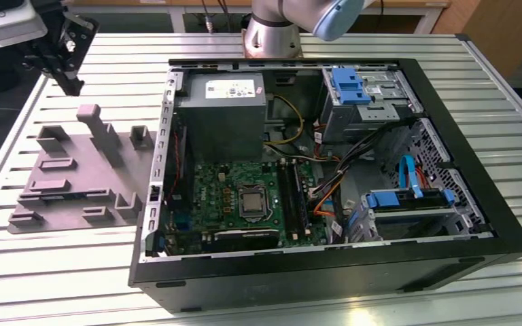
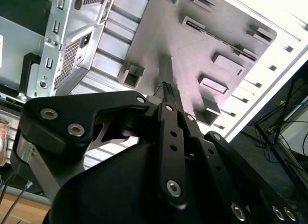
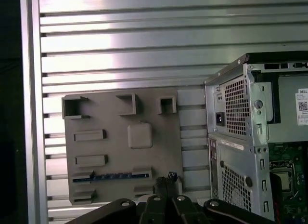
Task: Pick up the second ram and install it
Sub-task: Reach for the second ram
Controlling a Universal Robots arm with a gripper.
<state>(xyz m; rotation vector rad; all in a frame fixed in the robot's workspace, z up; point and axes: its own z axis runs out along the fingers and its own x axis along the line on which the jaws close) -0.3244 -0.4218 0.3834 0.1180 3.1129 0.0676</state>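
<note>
The exterior view is looking steeply down over the case (image 1: 315, 272), plate (image 1: 71, 170) at its nine o'clock. Both wrist views are sharing that plate: the first wrist view is gazing straight down from high, the second wrist view is squinting close along the gripper (image 2: 167, 89).

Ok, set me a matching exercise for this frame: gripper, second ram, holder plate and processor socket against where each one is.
1 gripper
2 second ram
3 holder plate
4 processor socket

A on the motherboard inside the case
B lying in the holder plate
C on the table beside the case
D in the air over the holder plate

Pairs: 1-D, 2-B, 3-C, 4-A
</note>
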